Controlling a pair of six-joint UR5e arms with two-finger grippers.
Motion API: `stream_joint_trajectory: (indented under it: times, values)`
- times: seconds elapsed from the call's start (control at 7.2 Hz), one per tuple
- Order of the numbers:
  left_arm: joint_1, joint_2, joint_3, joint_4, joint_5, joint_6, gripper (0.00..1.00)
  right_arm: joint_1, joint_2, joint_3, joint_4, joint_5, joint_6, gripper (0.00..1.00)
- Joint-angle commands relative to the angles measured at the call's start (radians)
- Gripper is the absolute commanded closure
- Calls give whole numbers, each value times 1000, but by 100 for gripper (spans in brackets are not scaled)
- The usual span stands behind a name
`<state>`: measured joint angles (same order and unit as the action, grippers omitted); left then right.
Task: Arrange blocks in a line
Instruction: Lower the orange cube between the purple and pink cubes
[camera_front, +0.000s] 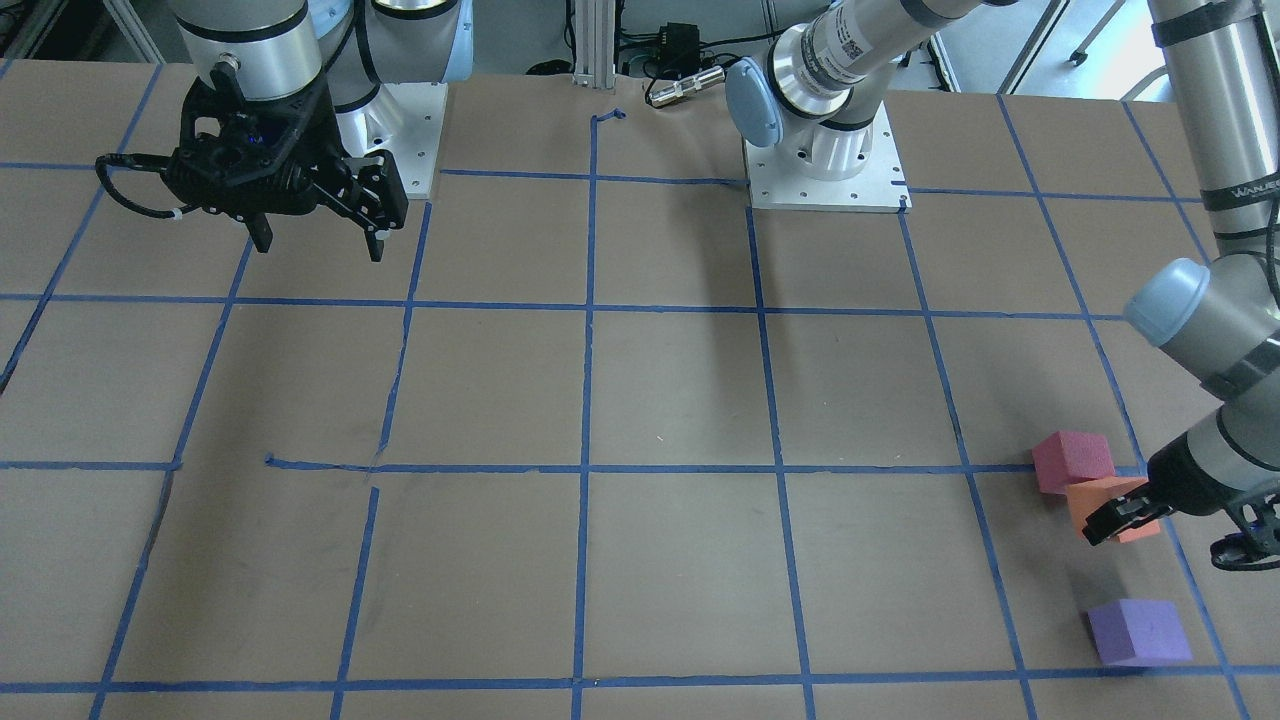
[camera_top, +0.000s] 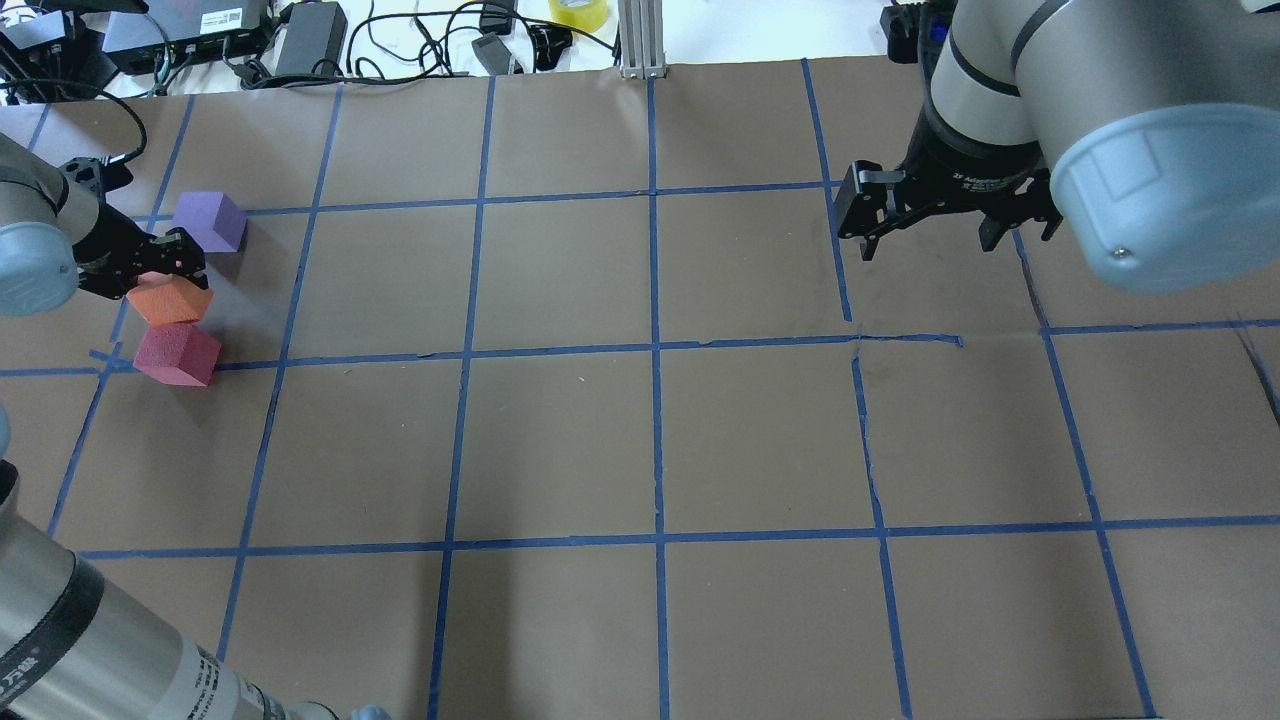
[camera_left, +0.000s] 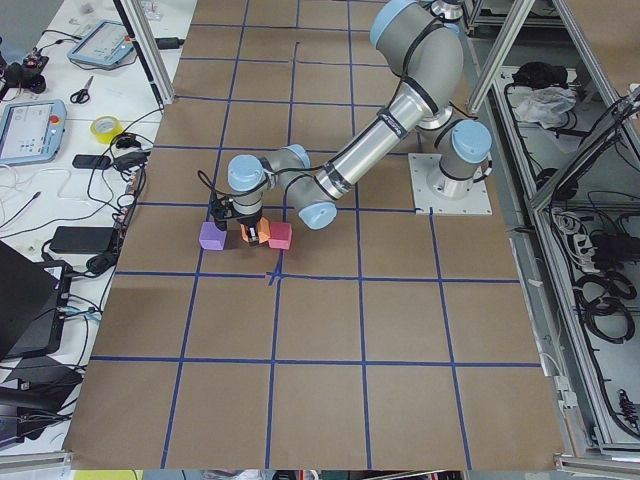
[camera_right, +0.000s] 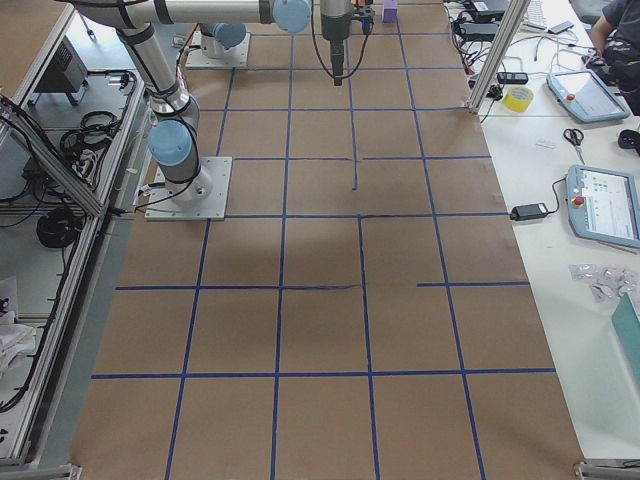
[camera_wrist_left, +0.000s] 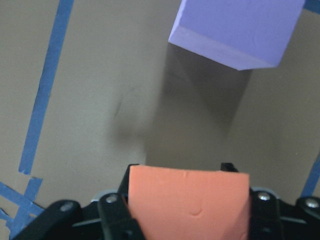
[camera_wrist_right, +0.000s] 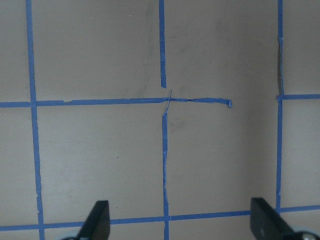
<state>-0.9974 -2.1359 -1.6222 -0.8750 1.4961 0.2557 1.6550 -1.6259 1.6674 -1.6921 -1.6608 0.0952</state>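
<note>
My left gripper (camera_top: 158, 272) is shut on the orange block (camera_top: 170, 301) at the table's left end and holds it just off the surface. In the left wrist view the orange block (camera_wrist_left: 189, 200) sits between the jaws, and the purple block (camera_wrist_left: 237, 30) lies ahead of it. The red-pink block (camera_top: 178, 354) rests beside the orange one, on the robot's side. The purple block (camera_top: 208, 221) lies on the far side. The front-facing view shows the red-pink block (camera_front: 1072, 460), the orange block (camera_front: 1100, 497) and the purple block (camera_front: 1138, 631). My right gripper (camera_top: 925, 238) hangs open and empty above the table's right half.
Blue tape lines (camera_top: 655, 345) form a grid on the brown table. Cables, power bricks and a yellow tape roll (camera_top: 578, 12) lie past the far edge. An aluminium post (camera_top: 640, 40) stands at the far middle. The left arm's base plate (camera_front: 825, 170) sits at the robot's edge.
</note>
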Motion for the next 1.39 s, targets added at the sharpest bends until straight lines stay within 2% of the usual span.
stream_joint_trajectory:
  times: [0.0, 0.14, 0.56, 1.11, 1.25]
  values:
    - [0, -10, -5, 21, 0, 13, 100, -3, -2, -2, 2, 39, 0, 0]
    - [0, -15, -8, 21, 1, 14, 100, -3, -2, -3, 0, 71, -5, 0]
    - [-1, -41, -13, 42, 1, 20, 100, -11, 0, -3, -1, 81, -44, 0]
    - [-6, -41, -7, 44, 6, 299, 100, -18, -2, -3, 9, 79, -49, 0]
    - [-6, -41, -7, 48, -6, 298, 100, -18, -2, -3, 18, 79, -49, 0]
